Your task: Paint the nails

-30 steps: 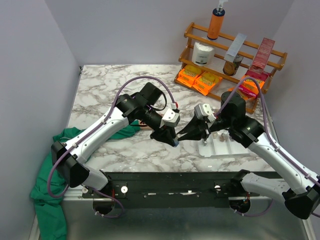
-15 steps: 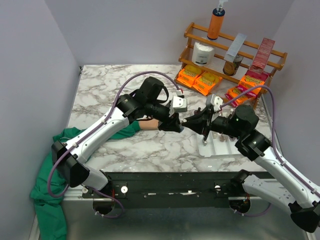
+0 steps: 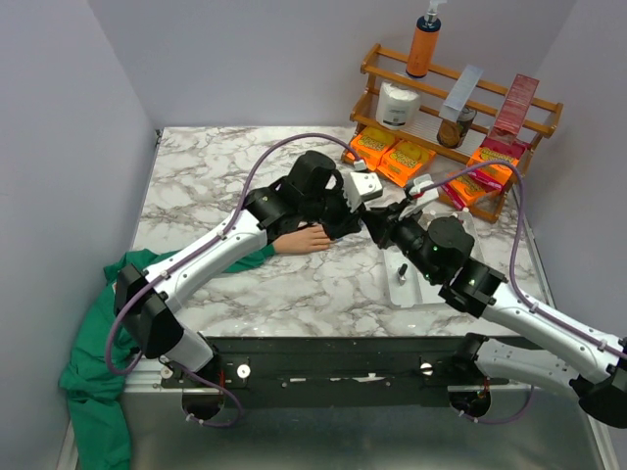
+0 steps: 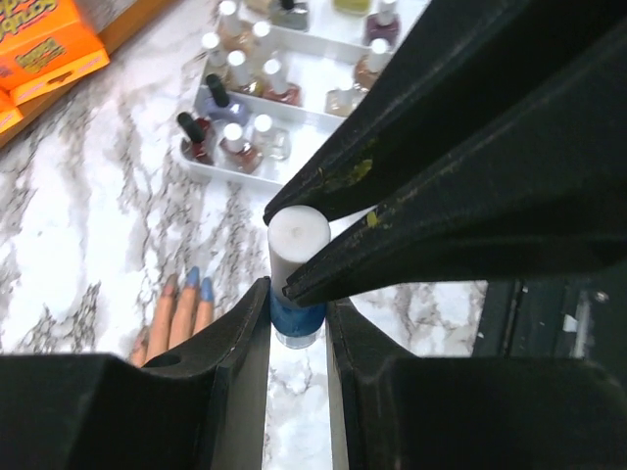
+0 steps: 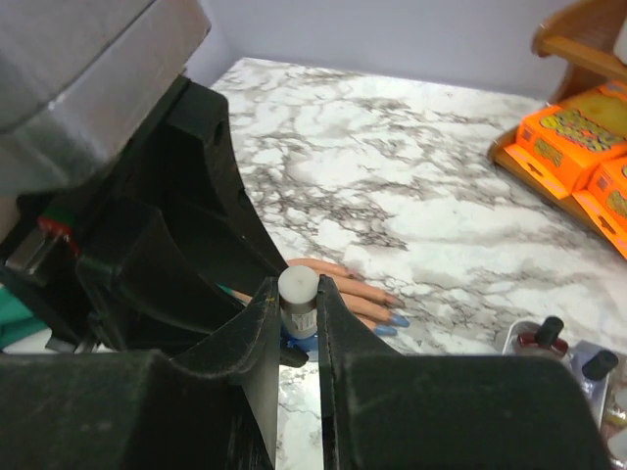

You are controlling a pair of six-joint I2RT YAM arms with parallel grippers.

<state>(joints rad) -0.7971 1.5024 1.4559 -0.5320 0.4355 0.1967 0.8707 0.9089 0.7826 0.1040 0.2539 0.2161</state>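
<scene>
My left gripper (image 4: 297, 338) squeezes the blue bottle (image 4: 296, 315), and my right gripper (image 5: 298, 294) pinches its white cap (image 4: 299, 238). At eight o'clock from the bottle, two nails (image 4: 200, 284) look blue. I think more still need paint.

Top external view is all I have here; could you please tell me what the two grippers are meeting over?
Observer: A small nail-polish bottle of blue polish; the left gripper is shut on its glass body.
Operator: And the right gripper?
Observer: The right gripper is shut on the bottle's white cap.
Operator: Are any nails painted?
Observer: At least two nails on the fake hand look blue.
</scene>
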